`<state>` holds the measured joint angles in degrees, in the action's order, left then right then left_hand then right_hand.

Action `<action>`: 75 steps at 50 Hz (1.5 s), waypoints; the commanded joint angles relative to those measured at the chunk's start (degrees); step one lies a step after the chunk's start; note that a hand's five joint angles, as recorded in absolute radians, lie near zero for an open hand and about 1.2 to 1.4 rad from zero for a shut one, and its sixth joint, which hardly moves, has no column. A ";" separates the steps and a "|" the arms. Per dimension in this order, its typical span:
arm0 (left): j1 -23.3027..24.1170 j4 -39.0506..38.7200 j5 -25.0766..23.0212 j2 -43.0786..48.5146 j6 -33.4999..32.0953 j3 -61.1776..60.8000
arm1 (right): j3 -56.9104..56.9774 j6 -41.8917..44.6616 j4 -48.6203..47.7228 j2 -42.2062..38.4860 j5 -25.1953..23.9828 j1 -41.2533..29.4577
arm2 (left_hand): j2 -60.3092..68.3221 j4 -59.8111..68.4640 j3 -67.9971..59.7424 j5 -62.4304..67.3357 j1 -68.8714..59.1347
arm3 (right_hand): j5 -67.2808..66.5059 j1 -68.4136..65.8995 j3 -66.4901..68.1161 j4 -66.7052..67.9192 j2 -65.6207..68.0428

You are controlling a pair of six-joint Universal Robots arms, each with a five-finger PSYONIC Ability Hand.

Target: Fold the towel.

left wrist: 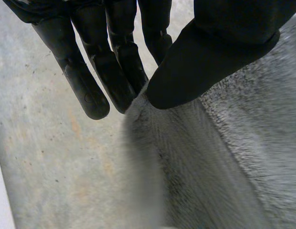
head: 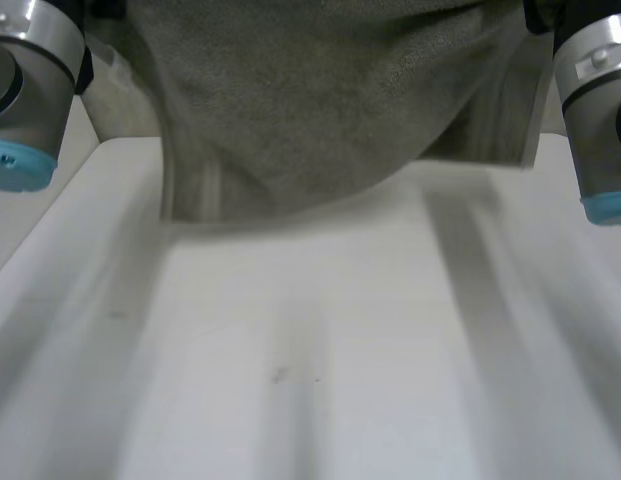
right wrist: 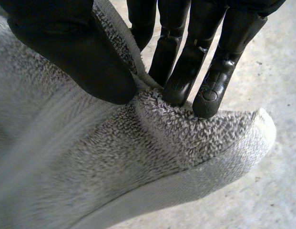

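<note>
The grey towel [head: 320,110] hung across the upper centre of the head view, above the white table [head: 340,380]. The left hand [left wrist: 209,52] pinched its edge and the right hand [right wrist: 76,52] pinched it near a corner. Step in hand, as judged: carrying the towel for the fold. The next move probably called for lowering both hands evenly.

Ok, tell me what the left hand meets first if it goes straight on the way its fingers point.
The left hand pinches the towel; past its fingers the way looks free down to a mottled grey surface, depth unclear.

Towel [right wrist: 138,157] grey terry cloth (looped, rough); table [head: 340,380] matt white.
</note>
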<state>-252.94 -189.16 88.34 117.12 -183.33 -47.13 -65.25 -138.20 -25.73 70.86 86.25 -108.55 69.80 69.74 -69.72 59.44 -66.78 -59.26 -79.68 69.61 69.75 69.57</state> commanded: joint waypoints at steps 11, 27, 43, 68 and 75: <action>-3.70 0.29 -7.30 -6.64 -10.45 -45.81 | -17.18 -0.41 35.47 -5.01 -4.24 2.72 | 10.20 10.26 -10.28 10.56 -13.22 | -10.74 -0.32 10.39 10.25 10.43; -3.88 -0.24 -6.95 -12.96 -15.48 -59.74 | -29.06 -11.81 26.87 -5.74 -11.19 9.49 | 10.20 10.26 -10.28 10.56 -13.22 | 7.76 18.18 -8.11 -8.25 -8.07; -5.46 -0.33 -6.86 -15.35 -14.43 -60.88 | -31.87 -14.82 27.49 -2.48 -12.33 17.13 | 10.20 10.26 -10.28 10.56 -13.22 | 27.39 37.80 -27.74 -27.88 -27.70; -5.28 0.02 -7.04 -16.75 -14.43 -61.06 | -21.87 -20.26 42.86 -1.25 -18.30 21.62 | 10.20 10.26 -10.28 10.56 -13.22 | 38.32 48.74 -38.67 -38.81 -38.63; -5.20 0.02 -7.04 -16.75 -14.43 -61.06 | -17.12 -23.34 43.66 -0.90 -18.66 21.53 | 10.20 10.26 -10.28 10.56 -13.22 | 38.15 48.57 -38.50 -38.64 -38.46</action>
<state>-258.17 -189.14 81.32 100.37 -197.76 -108.19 -86.61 -158.71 17.16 69.61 68.06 -87.00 69.81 69.74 -69.72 59.44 -66.78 -18.19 -31.65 28.34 28.18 28.23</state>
